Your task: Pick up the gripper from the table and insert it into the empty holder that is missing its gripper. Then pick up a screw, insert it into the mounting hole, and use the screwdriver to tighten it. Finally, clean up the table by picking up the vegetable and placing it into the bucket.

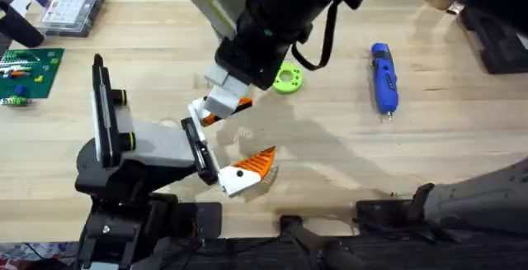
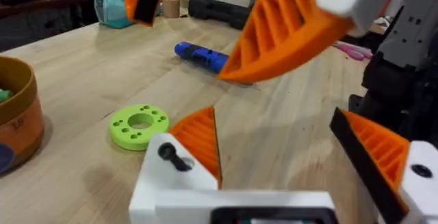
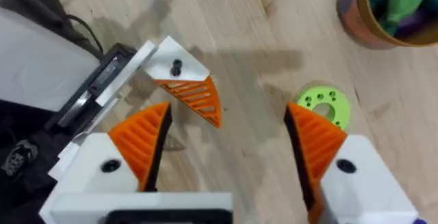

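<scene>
Both left tool [image 2: 274,125] and right tool [image 3: 228,111] gape empty; pinch the likely stiff, light gripper's [image 3: 179,73] white base beside the holder [image 3: 41,53].

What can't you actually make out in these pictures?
- Bucket contents: right wrist view, blurred and cut off by the picture's edge.
- One end of the screwdriver: left wrist view, covered by a close orange ribbed pad.
- Clear box contents: overhead view, too small.
- Loose screws: overhead view, too small to pick out.
</scene>
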Robot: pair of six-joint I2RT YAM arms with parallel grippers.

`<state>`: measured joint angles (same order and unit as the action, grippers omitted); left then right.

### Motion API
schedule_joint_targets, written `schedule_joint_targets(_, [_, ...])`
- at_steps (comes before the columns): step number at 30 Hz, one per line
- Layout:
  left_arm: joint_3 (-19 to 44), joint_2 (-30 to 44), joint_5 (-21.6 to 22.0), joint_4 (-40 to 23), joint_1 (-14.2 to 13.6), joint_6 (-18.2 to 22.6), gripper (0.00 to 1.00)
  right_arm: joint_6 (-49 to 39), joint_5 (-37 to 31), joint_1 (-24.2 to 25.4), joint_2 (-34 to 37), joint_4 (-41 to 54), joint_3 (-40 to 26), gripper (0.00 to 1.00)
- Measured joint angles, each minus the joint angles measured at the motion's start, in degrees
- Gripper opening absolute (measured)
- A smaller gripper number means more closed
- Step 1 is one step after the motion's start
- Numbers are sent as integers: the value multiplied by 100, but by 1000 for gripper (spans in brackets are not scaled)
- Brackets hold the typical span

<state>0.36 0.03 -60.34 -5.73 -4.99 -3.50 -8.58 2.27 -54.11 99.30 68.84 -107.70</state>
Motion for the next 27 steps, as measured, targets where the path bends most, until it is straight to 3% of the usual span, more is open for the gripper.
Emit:
schedule_joint_targets(8, [0, 0, -2, -1, 0, 0, 987, -134, 22, -119, 8, 0, -132, 988])
schedule_joint_targets(19, [0, 0, -2, -1, 0, -1, 986, -191, 38, -206, 531, 166, -928, 957])
schedule_joint_targets(27, [0, 0, -3, -1, 0, 0, 987, -58, 40, -384, 780, 314, -990, 842])
